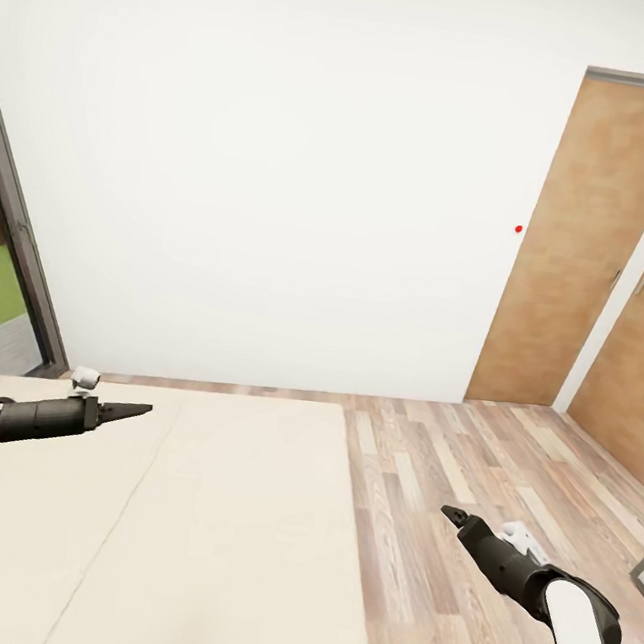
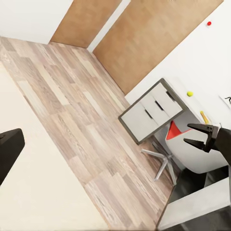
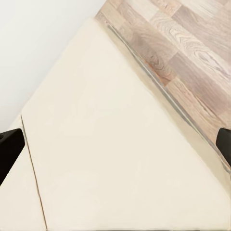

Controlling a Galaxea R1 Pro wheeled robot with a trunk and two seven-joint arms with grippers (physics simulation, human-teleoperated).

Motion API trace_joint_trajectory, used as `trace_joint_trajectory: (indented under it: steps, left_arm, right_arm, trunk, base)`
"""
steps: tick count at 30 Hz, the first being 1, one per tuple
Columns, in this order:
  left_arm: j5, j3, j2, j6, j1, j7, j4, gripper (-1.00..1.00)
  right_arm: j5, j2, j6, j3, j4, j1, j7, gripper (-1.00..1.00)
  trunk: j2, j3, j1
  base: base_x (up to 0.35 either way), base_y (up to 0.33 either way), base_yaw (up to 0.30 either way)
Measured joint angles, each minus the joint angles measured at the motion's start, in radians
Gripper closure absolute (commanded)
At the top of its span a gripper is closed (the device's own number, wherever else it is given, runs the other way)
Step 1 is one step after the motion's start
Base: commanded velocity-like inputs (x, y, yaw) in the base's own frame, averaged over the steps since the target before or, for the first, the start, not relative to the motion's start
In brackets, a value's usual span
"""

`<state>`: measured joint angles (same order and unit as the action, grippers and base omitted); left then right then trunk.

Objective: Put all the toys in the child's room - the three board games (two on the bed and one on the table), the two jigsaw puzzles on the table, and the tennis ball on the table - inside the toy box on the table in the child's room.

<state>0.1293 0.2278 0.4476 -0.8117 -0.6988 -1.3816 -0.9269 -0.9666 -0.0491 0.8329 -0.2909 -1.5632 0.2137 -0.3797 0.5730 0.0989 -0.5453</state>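
The beige bed spreads below both arms, bare mattress beside the plank floor. The left claw hangs over the bed, fingers wide apart. The right claw hangs slightly parted and empty. Beyond it, the tennis ball sits on the desk.

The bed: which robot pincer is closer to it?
Left. The left pincer hangs over the bed itself. The right pincer is out over the wood floor, beside the bed's edge.
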Motion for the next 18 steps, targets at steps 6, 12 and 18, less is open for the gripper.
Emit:
trace_joint_trajectory:
  steps: [6,12,18]
  left_arm:
    - [0.0,0.0,0.0,0.0,0.0,0.0,0.0,-1.0]
    - [0.0,0.0,0.0,0.0,0.0,0.0,0.0,-1.0]
    - [0.001,0.0,0.0,0.0,0.0,0.0,0.0,-1.0]
  right_arm:
    - [0.0,0.0,0.0,0.0,0.0,0.0,0.0,-1.0]
    - [0.0,0.0,0.0,0.002,0.0,0.0,0.0,-1.0]
    - [0.0,0.0,0.0,0.003,0.0,0.0,0.0,-1.0]
  trunk:
    - [0.0,0.0,0.0]
    - [0.0,0.0,0.0]
    - [0.0,0.0,0.0]
  base:
    - [-0.003,0.28,0.0]
    - [-0.001,0.258,0.0]
    - [0.0,0.105,0.001]
